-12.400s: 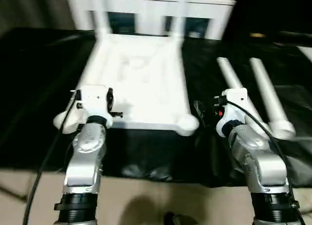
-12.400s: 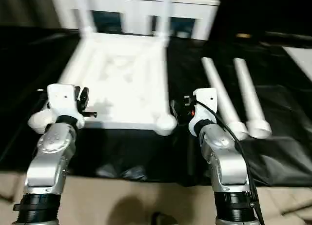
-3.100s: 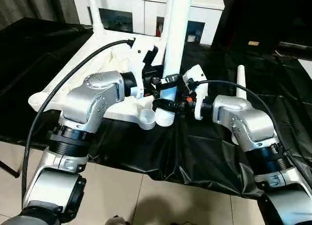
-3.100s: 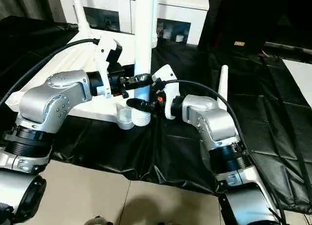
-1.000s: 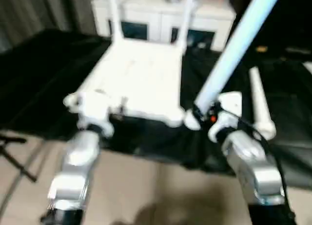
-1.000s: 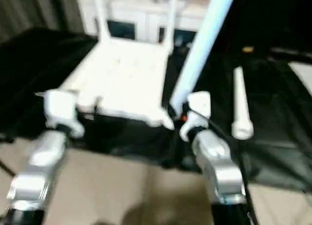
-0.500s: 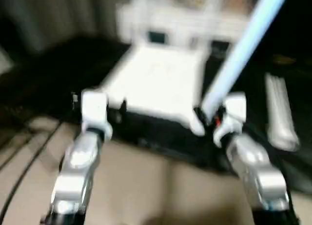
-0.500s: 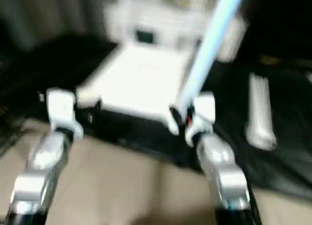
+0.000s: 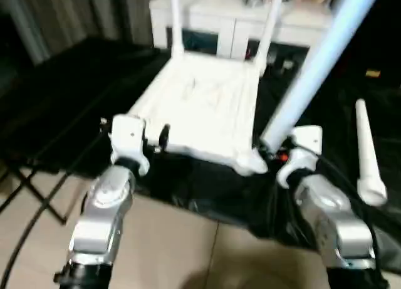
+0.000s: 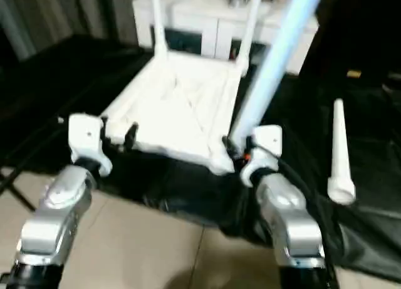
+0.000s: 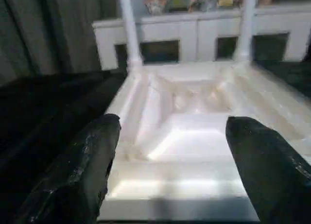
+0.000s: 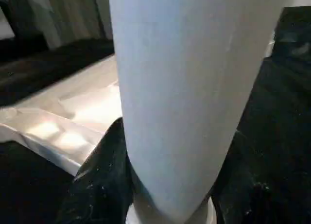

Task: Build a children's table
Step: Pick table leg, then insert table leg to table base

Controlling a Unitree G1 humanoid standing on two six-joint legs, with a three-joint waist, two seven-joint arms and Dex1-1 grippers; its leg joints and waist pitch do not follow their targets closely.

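The white tabletop (image 9: 200,104) lies underside up on black cloth, with two white legs (image 9: 175,26) standing in its far corner sockets. My right gripper (image 9: 270,152) is shut on a third leg (image 9: 319,57), which slants up and to the right from beside the near-right corner socket (image 9: 250,163). I cannot tell whether its foot sits in the socket. In the right wrist view the black fingers (image 12: 102,180) clasp this leg (image 12: 189,88) low down. My left gripper (image 11: 173,123) stands open and holds nothing, just before the near-left corner (image 9: 122,129). Another leg (image 9: 365,151) lies on the cloth at the right.
A white cabinet (image 9: 219,16) with glass-fronted compartments stands right behind the tabletop. The black cloth (image 9: 62,94) hangs over the front edge onto a beige tiled floor (image 9: 188,251). A dark stand's legs (image 9: 31,189) reach in at the left.
The camera has shifted. Since three seconds ago my left gripper has come off the leg and drawn back to the near-left corner. My right gripper keeps the leg, now tilted.
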